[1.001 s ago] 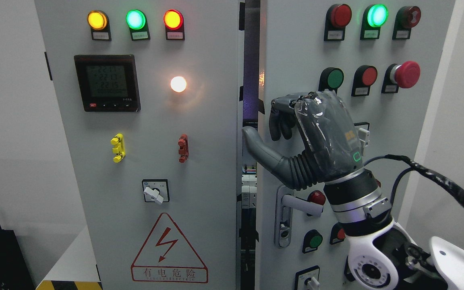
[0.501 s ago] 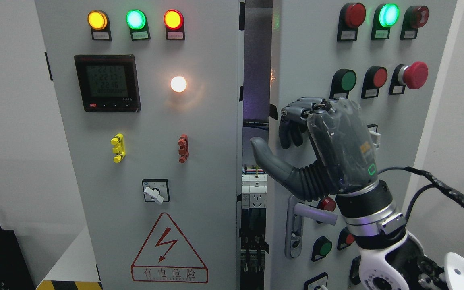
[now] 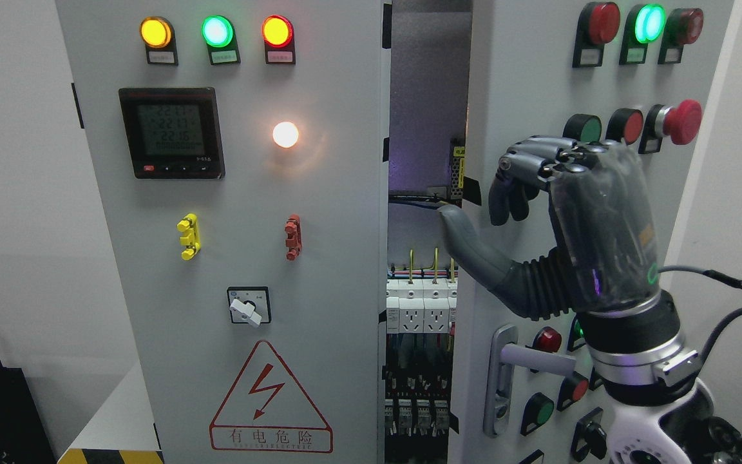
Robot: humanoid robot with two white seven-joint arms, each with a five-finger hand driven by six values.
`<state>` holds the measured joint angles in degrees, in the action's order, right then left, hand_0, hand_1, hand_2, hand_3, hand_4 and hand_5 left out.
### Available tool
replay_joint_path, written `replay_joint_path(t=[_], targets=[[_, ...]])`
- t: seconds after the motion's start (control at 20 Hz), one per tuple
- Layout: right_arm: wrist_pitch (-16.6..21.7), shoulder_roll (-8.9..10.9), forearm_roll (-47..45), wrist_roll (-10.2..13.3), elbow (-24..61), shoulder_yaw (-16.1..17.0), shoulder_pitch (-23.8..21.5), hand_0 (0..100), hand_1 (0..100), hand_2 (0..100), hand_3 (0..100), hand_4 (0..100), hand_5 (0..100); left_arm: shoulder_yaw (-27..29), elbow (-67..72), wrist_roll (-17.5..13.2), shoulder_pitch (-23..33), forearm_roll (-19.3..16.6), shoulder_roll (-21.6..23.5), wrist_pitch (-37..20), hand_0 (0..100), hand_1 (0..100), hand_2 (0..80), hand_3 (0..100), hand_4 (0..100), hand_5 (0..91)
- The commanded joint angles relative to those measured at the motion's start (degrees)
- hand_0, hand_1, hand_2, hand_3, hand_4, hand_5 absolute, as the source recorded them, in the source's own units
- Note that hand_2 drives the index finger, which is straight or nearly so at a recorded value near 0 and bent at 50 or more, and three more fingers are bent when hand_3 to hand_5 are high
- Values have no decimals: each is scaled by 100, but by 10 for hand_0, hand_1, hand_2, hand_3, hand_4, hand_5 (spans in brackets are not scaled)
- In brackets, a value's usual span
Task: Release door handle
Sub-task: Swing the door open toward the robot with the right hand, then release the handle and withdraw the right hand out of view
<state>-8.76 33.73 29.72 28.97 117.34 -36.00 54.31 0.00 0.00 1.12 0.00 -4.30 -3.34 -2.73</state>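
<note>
The right cabinet door (image 3: pixel 519 77) stands ajar, swung toward me. Its grey lever handle (image 3: pixel 538 359) sits low on the door, with nothing touching it. My right hand (image 3: pixel 478 218) hovers in front of the door, well above the handle. The fingers (image 3: pixel 506 193) bend loosely downward and hold nothing. The thumb (image 3: pixel 467 248) sticks out to the left past the door's edge. The left arm does not show.
The left cabinet door (image 3: pixel 319 193) is closed and carries indicator lamps, a meter (image 3: pixel 171 132) and a rotary switch (image 3: pixel 247 308). Breakers and sockets (image 3: pixel 419 306) show inside the gap. Push buttons and a red emergency stop (image 3: pixel 681 121) cover the right door.
The right door has swung further open and the gap has widened. My right hand has drifted right with it, staying above the handle.
</note>
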Motion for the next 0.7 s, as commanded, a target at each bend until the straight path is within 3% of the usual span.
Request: replay_joint_path(t=[0.0, 0.25, 0.5, 0.65], targets=[[225, -384, 200, 29, 219, 1068, -157, 391, 383, 847, 1000, 1000, 986, 9, 53, 2, -9, 0, 0, 0, 120, 389, 0, 0, 0, 0], [497, -841, 350, -23, 219, 1954, -342, 394, 377, 845, 1000, 1000, 986, 9, 53, 2, -18, 0, 0, 0, 120, 389, 0, 0, 0, 0], [595, -789, 403, -32, 219, 2666, -649, 401, 371, 843, 1000, 1000, 987, 9, 53, 2, -18, 0, 0, 0, 120, 389, 0, 0, 0, 0], [595, -798, 516, -41, 211, 3351, -1175, 416, 365, 807, 1000, 969, 990, 9, 53, 2, -18, 0, 0, 0, 120, 389, 0, 0, 0, 0]])
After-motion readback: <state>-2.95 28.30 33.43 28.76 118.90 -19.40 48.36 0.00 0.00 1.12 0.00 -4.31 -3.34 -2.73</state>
